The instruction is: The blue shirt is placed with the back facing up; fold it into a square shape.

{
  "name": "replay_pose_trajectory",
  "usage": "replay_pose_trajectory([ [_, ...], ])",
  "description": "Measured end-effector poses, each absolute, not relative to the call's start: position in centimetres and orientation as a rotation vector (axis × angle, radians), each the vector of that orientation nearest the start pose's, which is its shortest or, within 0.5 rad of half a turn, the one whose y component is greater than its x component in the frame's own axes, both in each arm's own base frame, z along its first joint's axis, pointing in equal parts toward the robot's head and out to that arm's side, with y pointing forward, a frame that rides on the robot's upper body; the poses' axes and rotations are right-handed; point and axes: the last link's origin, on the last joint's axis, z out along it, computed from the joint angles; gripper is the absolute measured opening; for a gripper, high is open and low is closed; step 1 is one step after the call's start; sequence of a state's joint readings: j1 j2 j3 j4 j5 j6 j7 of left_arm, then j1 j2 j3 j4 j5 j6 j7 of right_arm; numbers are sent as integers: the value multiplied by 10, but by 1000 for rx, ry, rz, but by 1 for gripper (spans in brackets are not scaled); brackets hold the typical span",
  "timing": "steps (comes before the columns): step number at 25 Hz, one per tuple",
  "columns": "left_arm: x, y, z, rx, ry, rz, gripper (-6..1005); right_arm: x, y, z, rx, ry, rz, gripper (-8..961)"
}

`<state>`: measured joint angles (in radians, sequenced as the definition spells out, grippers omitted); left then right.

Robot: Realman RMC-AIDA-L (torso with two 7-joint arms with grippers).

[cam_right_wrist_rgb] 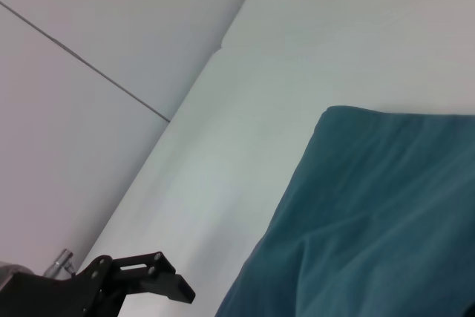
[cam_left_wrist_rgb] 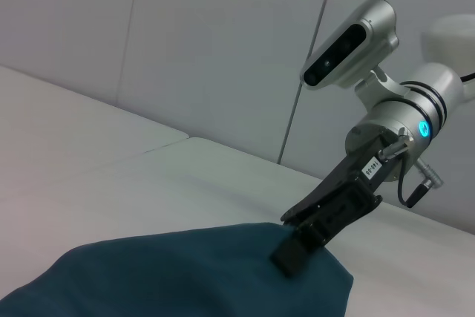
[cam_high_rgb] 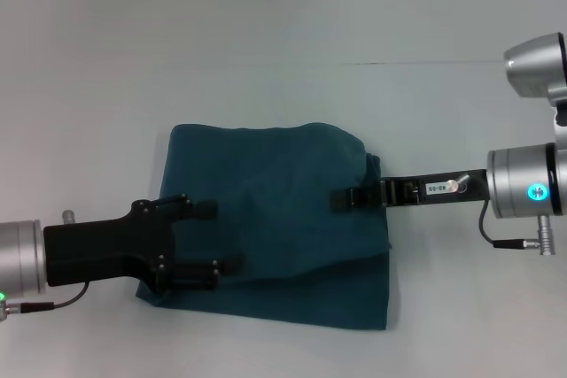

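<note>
- The blue shirt [cam_high_rgb: 275, 219] lies folded into a rough rectangle at the middle of the white table [cam_high_rgb: 266, 42], its upper layer rumpled.
- The left gripper [cam_high_rgb: 211, 236] reaches in level from 9 o'clock, fingers spread wide over the shirt's 9 o'clock edge, holding nothing.
- The right gripper [cam_high_rgb: 347, 199] stretches in from 3 o'clock, edge-on, its tip on the shirt's raised fold; I cannot tell whether it pinches the cloth.

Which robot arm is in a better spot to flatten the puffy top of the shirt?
Probably the right. Its pincer already reaches onto the blue shirt beside the raised fold, while the left pincer sits open at the opposite edge.
</note>
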<state>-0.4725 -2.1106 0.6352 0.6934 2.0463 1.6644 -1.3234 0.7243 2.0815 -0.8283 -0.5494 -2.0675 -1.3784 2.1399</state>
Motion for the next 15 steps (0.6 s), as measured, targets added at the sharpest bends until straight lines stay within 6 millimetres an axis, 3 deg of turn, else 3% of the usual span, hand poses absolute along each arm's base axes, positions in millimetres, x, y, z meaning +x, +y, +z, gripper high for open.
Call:
replay_pose_trajectory([
  [15, -266, 306, -3, -2766, -589, -761, 948, 206, 378, -24, -2626, 1443, 599, 24],
])
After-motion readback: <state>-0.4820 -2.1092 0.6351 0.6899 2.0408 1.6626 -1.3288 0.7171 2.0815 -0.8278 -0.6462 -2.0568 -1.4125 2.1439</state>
